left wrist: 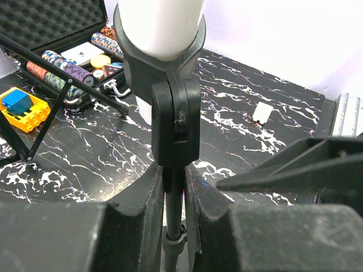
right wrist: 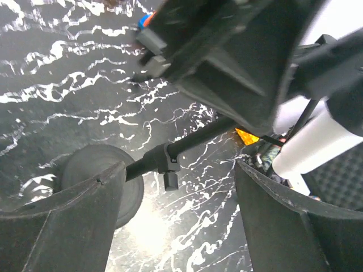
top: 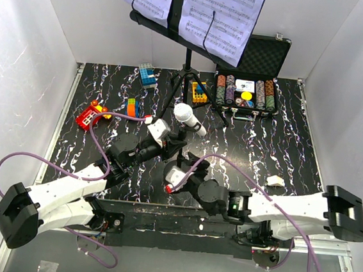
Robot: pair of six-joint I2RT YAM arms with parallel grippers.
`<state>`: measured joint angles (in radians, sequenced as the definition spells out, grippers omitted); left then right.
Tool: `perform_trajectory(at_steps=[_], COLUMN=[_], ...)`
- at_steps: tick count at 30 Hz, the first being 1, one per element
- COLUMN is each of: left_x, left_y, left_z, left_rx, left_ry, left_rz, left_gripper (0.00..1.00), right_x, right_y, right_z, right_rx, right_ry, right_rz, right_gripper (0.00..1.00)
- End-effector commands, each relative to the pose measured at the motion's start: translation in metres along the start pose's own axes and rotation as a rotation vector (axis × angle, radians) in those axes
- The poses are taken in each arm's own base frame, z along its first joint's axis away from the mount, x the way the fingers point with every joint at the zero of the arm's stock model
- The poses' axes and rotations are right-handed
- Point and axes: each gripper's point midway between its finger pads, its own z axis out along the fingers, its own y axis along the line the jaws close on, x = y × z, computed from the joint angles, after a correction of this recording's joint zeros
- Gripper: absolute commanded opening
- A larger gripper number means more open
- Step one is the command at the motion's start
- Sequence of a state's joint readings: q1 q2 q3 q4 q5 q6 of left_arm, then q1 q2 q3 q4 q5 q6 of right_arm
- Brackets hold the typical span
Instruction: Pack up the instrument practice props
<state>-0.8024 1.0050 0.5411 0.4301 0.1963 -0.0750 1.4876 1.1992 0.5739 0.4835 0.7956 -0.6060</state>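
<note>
The left end effector (left wrist: 173,190) is pinched narrow on the thin black rod (left wrist: 173,218) that carries the microphone (left wrist: 161,25), with a finger pressed against each side of it. Just above those fingers the rod meets a black clip (left wrist: 173,113). The clip cradles the pale microphone body, which tilts up and back toward the end effector.

The right end effector (right wrist: 178,170) stands wide and holds nothing. The same rod crosses the gap between its fingers without touching either. The round black base (right wrist: 93,173) lies close against one finger, low over the marbled black tabletop (right wrist: 68,85); whether it rests there I cannot tell. In the top view the two end effectors sit near each other.

Beyond them the tripod legs of the music stand (top: 172,33) spread over the tabletop. Toy blocks (top: 147,75) lie to one side of the legs and an open case of poker chips (top: 260,57) to the other. Farthest from both end effectors, the stand's desk holds the sheet-music pages (top: 222,14) upright.
</note>
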Motion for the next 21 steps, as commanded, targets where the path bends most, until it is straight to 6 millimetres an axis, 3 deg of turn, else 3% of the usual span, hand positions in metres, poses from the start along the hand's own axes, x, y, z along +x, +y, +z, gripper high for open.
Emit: perform_trajectory(at_steps=[1, 5, 8, 11, 21], left_x=[0.045, 0.039, 0.033, 0.028, 0.022], left_y=[0.009, 0.008, 0.007, 0.000, -0.012], left_z=[-0.006, -0.005, -0.004, -0.001, 0.008], left_rx=[-0.051, -0.050, -0.049, -0.021, -0.015], left_ry=[0.161, 0.139, 0.111, 0.086, 0.057], left_rz=[-0.036, -0.035, -0.031, -0.025, 0.007], left_gripper=[0.00, 0.00, 0.00, 0.00, 0.00], right_x=[-0.016, -0.009, 0.002, 0.007, 0.009], right_y=[-0.008, -0.026, -0.036, -0.047, -0.034], right_z=[-0.016, -0.033, -0.039, -0.041, -0.022], right_rx=[-0.038, -0.049, -0.097, -0.164, -0.410], right_ry=[-0.013, 0.010, 0.018, -0.009, 0.023], right_rz=[0.230, 0.492, 0.867, 1.132, 1.737], right_gripper=[0.84, 0.83, 0.80, 0.79, 0.86])
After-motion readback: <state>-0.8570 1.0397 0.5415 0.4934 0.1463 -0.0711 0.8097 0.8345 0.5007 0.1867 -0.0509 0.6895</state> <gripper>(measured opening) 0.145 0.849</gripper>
